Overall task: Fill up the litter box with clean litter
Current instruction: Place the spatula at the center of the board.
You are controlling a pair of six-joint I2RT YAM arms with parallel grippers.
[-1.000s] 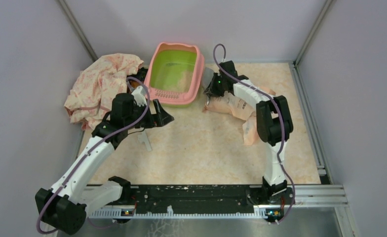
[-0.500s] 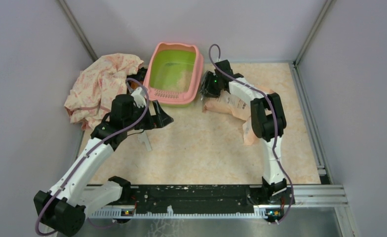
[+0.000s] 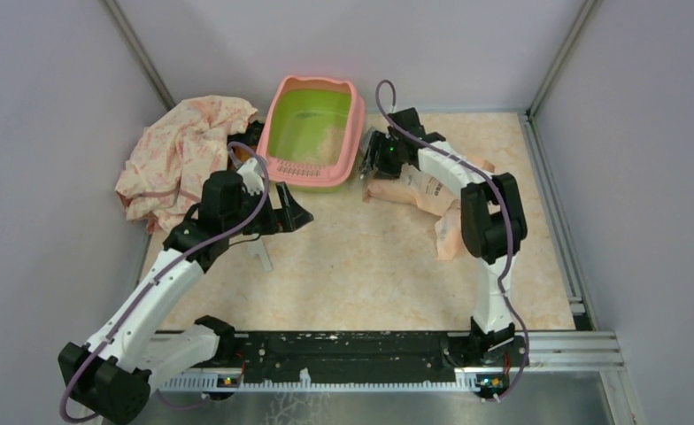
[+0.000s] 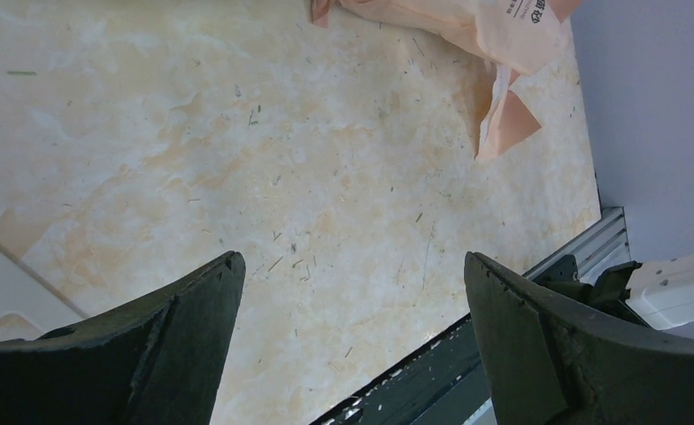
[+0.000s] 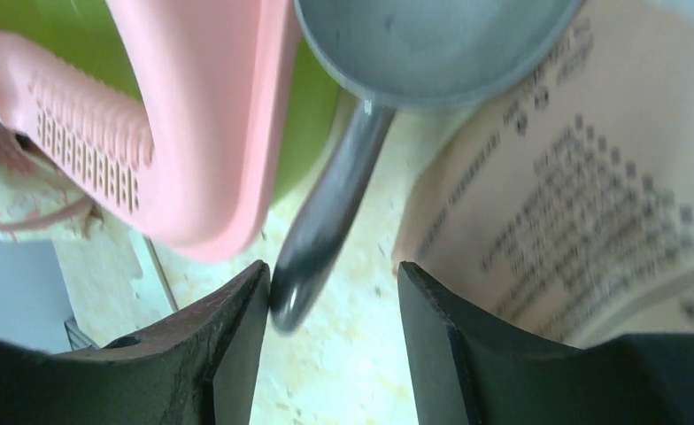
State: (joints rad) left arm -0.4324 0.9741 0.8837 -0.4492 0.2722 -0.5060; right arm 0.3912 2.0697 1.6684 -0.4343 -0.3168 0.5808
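**Desk:** Room & surface?

**Photog:** Booth w/ plain lilac-grey walls [image 3: 51, 106] and aluminium posts [image 3: 140, 55] in the far corners. Marbled peach-and-cream table [image 3: 361, 266]; L wrist view shows it flecked w/ tiny dark and green specks. A black rail [image 3: 361, 347] along the near edge carries both arm bases.

**Desk:** Where's the box?

**Photog:** Far ctr, close to the back wall: a rectangular plastic litter box [image 3: 308, 179], pink rim, lime-green inside. A pale tan patch of clean litter [image 3: 330, 139] lies on its green floor, toward the R side. A crumpled pink-and-cream floral cloth [image 3: 184, 150] is heaped just beside it, far L. The peach-pink printed bag [image 3: 419, 190] lies flat on the table just R of the box, under the R arm.

**Desk:** Grippers?

**Photog:** R gripper [image 5: 335, 283] hangs btwn box & bag, jaws parted. A grey metal scoop [image 5: 432, 44] points its handle down into the gap, tip right by one finger, not clamped. L gripper [image 4: 352, 266] is spread wide w/ nothing in it, over bare table near the box's front.
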